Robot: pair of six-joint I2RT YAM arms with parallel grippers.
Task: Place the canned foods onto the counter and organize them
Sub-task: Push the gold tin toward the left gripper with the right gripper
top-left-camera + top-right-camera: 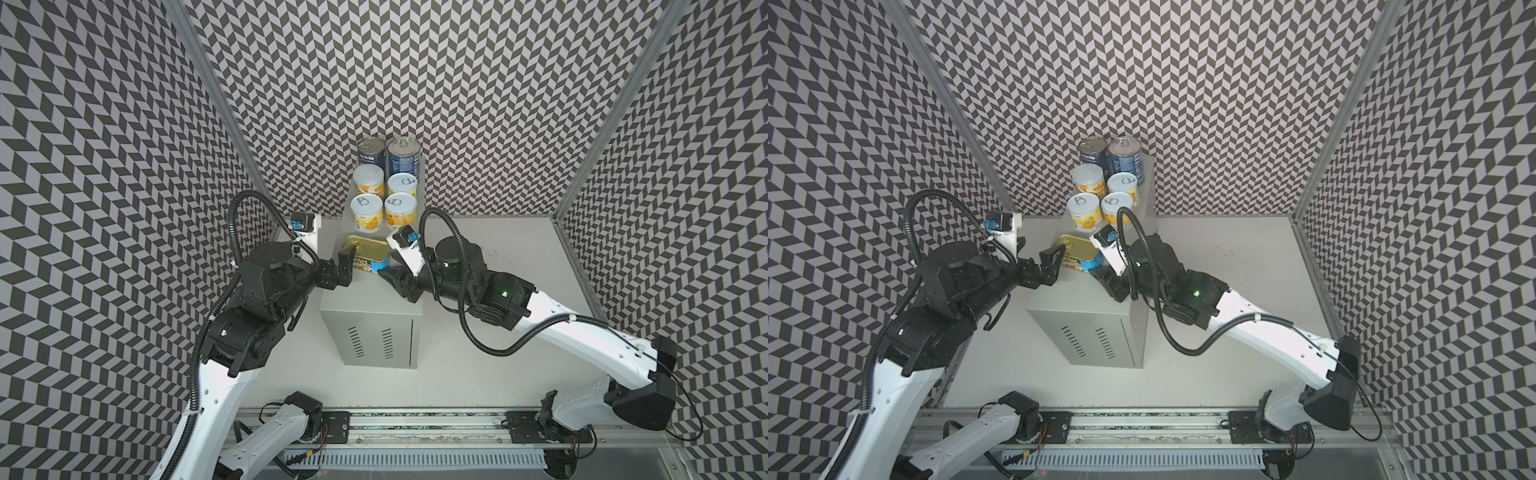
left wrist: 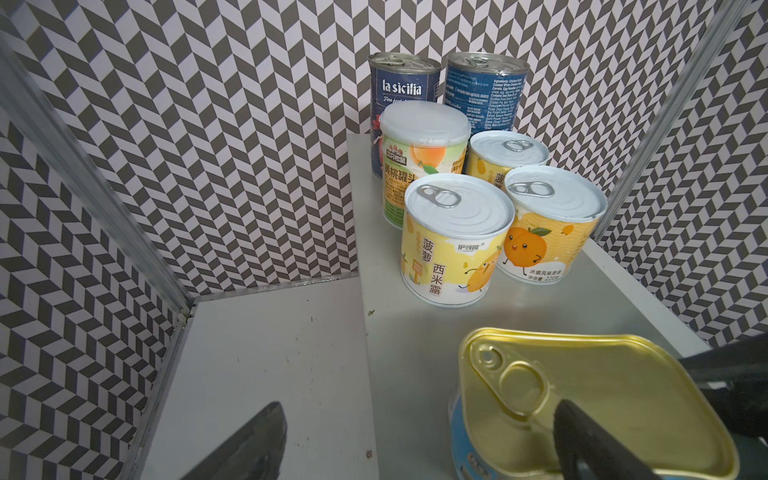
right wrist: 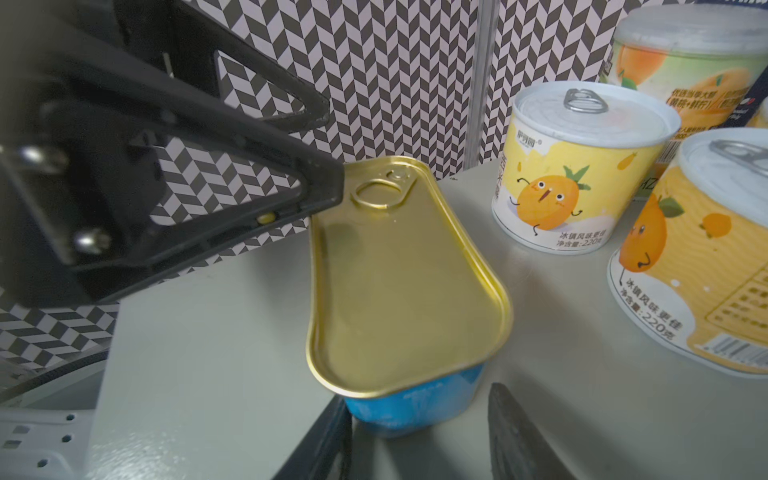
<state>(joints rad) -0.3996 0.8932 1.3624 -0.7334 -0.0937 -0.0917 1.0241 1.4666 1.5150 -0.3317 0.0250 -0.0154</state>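
Every can looks placed on the counter: round cans beyond your grippers, meat tin between them. Left gripper spread wide; right gripper flanks the tin, pinch unclear. Only straightening seems left.

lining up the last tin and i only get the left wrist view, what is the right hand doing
observer: In the right wrist view, the right hand has one finger on each side of the SPAM tin's blue end.
operator: is it gripping yet
observer: Cannot tell. One finger looks pressed to the tin's corner, and a thin gap shows beside the opposite finger.
operator: and my left hand
observer: The left hand is open. In the right wrist view one of its fingertips reaches the tin's rim at the pull-tab end.
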